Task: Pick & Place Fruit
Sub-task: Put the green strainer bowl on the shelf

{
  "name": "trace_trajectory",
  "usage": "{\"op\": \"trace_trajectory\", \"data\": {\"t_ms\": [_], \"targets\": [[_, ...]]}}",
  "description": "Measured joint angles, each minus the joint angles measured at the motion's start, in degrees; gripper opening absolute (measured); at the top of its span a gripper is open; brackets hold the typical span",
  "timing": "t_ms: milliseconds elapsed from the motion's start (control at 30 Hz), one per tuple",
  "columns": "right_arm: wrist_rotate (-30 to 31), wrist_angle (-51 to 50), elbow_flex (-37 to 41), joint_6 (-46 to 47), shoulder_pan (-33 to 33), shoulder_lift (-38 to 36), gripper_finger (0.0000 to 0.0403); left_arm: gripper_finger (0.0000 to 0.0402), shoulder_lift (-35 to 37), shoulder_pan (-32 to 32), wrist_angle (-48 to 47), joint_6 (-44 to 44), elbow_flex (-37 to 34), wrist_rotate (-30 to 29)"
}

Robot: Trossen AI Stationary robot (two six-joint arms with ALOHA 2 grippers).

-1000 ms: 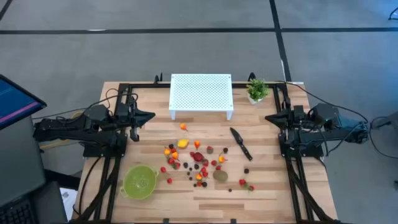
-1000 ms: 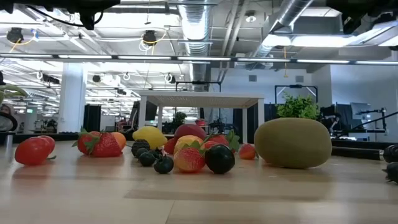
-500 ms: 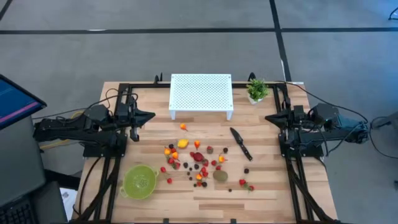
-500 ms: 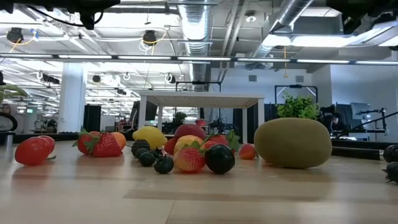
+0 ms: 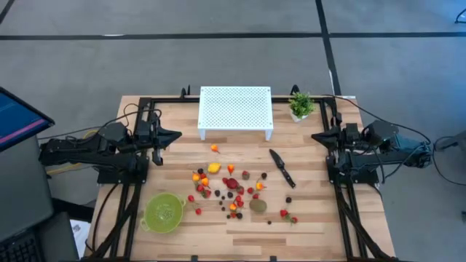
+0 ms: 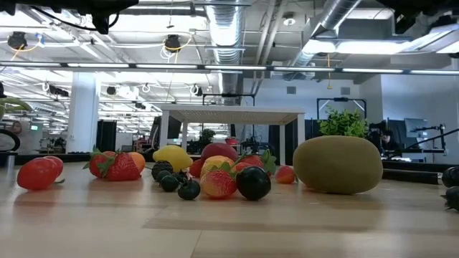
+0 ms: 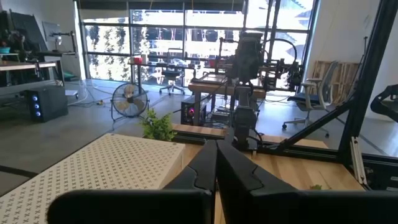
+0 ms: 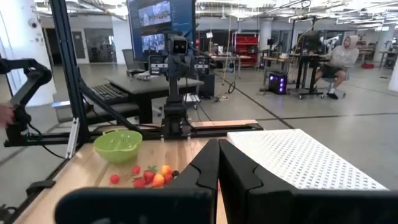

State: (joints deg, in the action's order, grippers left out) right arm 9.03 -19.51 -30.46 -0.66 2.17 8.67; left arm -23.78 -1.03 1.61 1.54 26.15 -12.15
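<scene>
Several tiny toy fruits, red, orange, yellow and dark purple, lie scattered on the wooden table's middle and near part. A larger brown-green fruit rests among them and stands big in the low view. My left gripper hangs shut above the table's left side, pointing level toward the middle. My right gripper hangs shut above the right side, pointing back at it. Each holds nothing. The shut fingers show in the left wrist view and the right wrist view.
A white perforated stand is at the far middle, a small potted plant beside it. A black knife lies right of the fruit. A green bowl sits at the near left. A seated person shows far off in the room.
</scene>
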Motion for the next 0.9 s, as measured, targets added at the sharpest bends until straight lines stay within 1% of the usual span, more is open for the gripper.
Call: {"op": "trace_trajectory", "data": {"t_ms": [133, 267, 367, 467, 633, 767, 833, 900], "targets": [[0.01, 1.93, 0.03, 2.3, -0.01, 0.0, 0.0, 0.0003, -0.01, -0.01, 0.0, 0.0, 0.0, -0.01], [0.01, 9.77, 0.04, 0.44, -0.02, 0.0, 0.0, 0.0003, -0.01, -0.01, 1.94, 0.79, 0.0, 0.01], [0.01, 15.15, -0.04, 2.61, 0.0, 0.7, 0.0, 0.0003, 0.01, 0.0, 2.85, 1.12, 0.0, -0.01], [0.03, 15.95, -0.02, 5.07, 0.0, 1.92, 0.0, 0.0003, -0.54, 0.01, 5.44, 2.37, 0.0, 0.0], [0.87, 15.74, 0.02, 1.78, -0.11, 5.71, 0.0, 0.0003, -3.04, -0.01, 13.27, 7.78, 0.0, -0.14], [4.76, 15.78, 0.02, 1.77, -0.11, 9.04, 0.0, 0.0003, -6.13, -0.01, 20.45, 12.32, 0.0, -1.38], [6.64, 15.69, 0.03, 1.77, -0.11, 10.59, 0.0, 0.0003, -7.79, -0.01, 23.7, 12.41, 0.0, -1.39], [8.02, 15.72, 0.04, 1.77, -0.11, 11.95, 0.0, 0.0003, -9.02, -0.01, 25.05, 12.44, 0.0, -1.35]]}}
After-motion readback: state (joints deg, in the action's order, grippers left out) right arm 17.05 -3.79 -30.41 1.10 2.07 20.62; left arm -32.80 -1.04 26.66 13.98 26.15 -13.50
